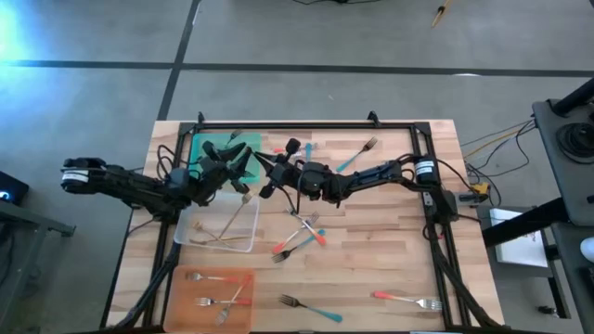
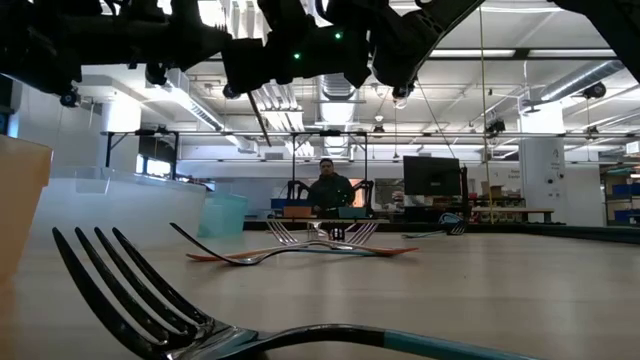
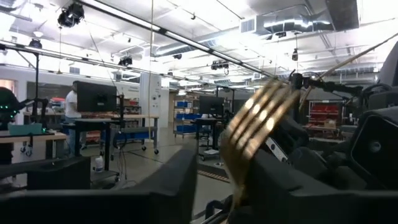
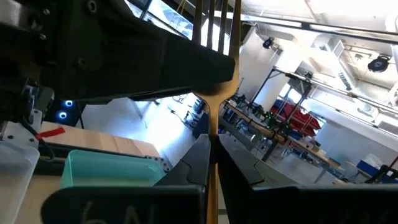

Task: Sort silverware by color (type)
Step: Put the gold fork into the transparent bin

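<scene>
A gold fork (image 4: 214, 93) is up in the air between my two grippers, near the right side of the green tray. My right gripper (image 4: 212, 140) reaches in from the table's right and is shut on it. My left gripper (image 3: 224, 162) faces it from the left and is open. Its fingers stand on either side of the fork's tined end (image 3: 258, 115). In the high view the grippers meet at mid-table, left (image 1: 239, 174) and right (image 1: 267, 176). More gold forks (image 1: 221, 238) lie in the clear tray. My right gripper pinches the gold fork's handle (image 4: 212, 163) between its two fingers, coming about level from the table's right. The fork is lifted clear of the table. Its tines (image 4: 214, 25) stand out past the fingertips, in front of the left gripper's dark body.
A green tray (image 1: 215, 148) sits at the far left. An orange tray (image 1: 190, 301) at the near left holds red-handled forks. Loose forks lie mid-table (image 1: 302, 232), at the far side (image 1: 357, 156) and near the front edge (image 1: 311, 308) (image 1: 408, 299). A person (image 2: 330, 187) sits beyond the table.
</scene>
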